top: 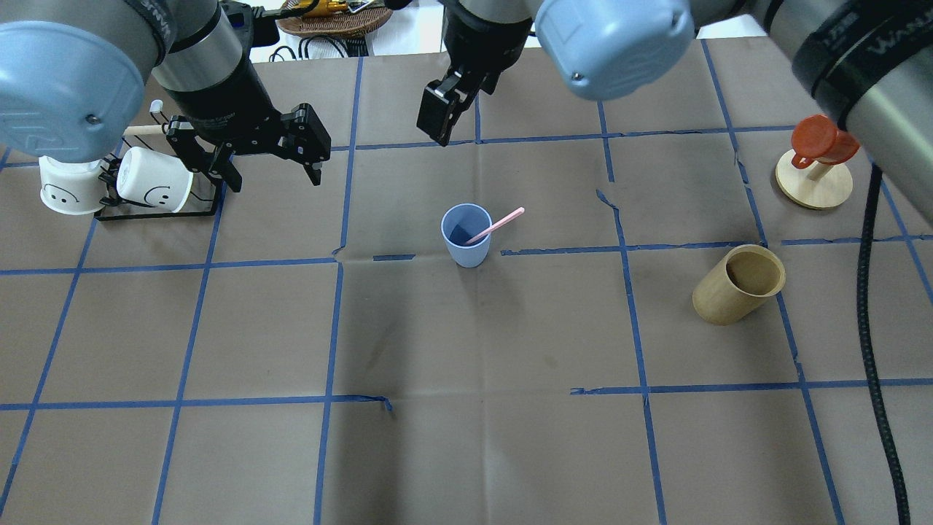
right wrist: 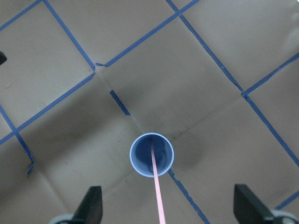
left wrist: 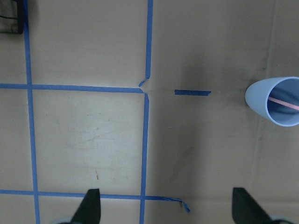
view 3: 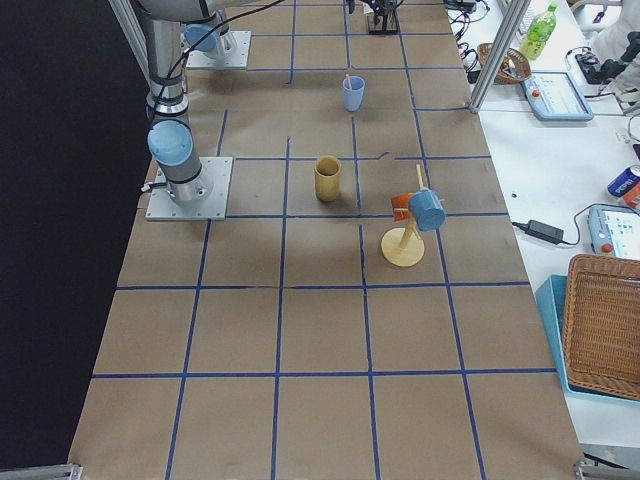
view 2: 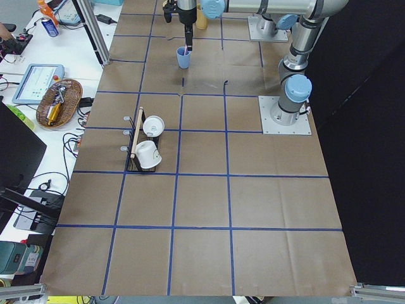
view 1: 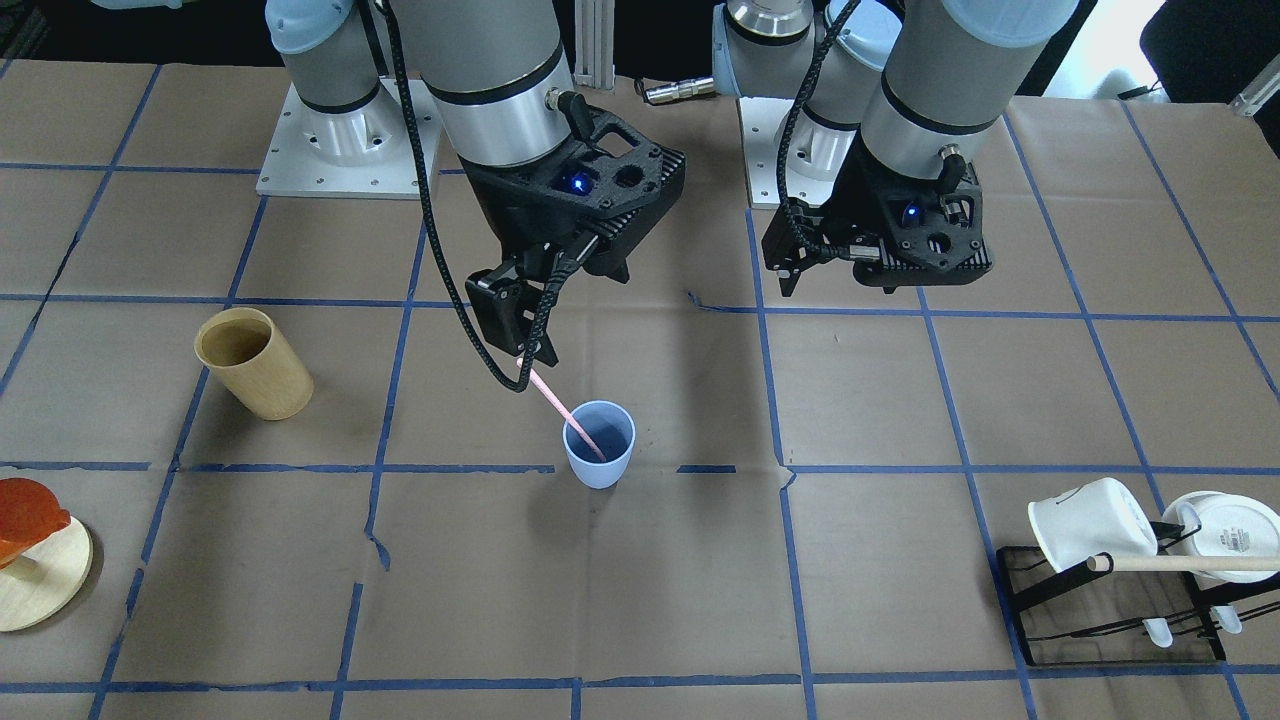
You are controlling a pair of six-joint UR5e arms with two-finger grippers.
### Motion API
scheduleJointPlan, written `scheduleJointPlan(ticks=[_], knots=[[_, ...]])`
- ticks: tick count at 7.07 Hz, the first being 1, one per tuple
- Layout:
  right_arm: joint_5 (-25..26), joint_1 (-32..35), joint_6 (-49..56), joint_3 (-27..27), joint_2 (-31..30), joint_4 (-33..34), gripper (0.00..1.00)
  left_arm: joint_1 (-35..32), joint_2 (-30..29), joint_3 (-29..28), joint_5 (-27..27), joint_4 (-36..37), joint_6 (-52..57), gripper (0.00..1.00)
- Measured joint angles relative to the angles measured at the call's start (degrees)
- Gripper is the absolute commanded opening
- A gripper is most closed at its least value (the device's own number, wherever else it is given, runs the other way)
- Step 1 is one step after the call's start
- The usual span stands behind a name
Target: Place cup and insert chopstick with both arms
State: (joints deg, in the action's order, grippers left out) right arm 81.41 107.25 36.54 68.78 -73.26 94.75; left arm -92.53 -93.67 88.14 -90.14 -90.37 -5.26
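Since the chopstick leans inside the cup, insertion looks done; your right gripper above the cup and left gripper nearby have fingers apart, so lift clear.

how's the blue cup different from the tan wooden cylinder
The blue cup is light blue and tapers toward its base; the tan wooden cylinder is straight-sided. The blue cup holds the pink chopstick, which leans on its rim; the tan wooden cylinder looks empty. In the right-side view the tan wooden cylinder looks taller than the blue cup. Both stand upright with the open end up.
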Motion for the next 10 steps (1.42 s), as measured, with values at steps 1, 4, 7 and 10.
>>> scheduleJointPlan(ticks=[1,4,7,10], knots=[[1.62,-3.49,3.79,-3.59,1.21,-4.28,1.00,-0.07,0.18,0.13,-0.04,-0.37,0.02,1.00],[2.92,-18.35,5.27,-5.76,0.96,-12.72,0.88,-0.11,0.28,0.42,-0.10,-0.58,0.10,1.00],[2.75,-20.17,-7.14,8.42,-9.48,-14.38,1.00,-0.17,0.47,0.48,-0.12,-0.63,0.10,1.00],[7.47,-20.16,-16.54,32.64,-23.55,2.03,1.00,-0.04,0.61,0.54,-0.04,-0.55,-0.55,1.00]])
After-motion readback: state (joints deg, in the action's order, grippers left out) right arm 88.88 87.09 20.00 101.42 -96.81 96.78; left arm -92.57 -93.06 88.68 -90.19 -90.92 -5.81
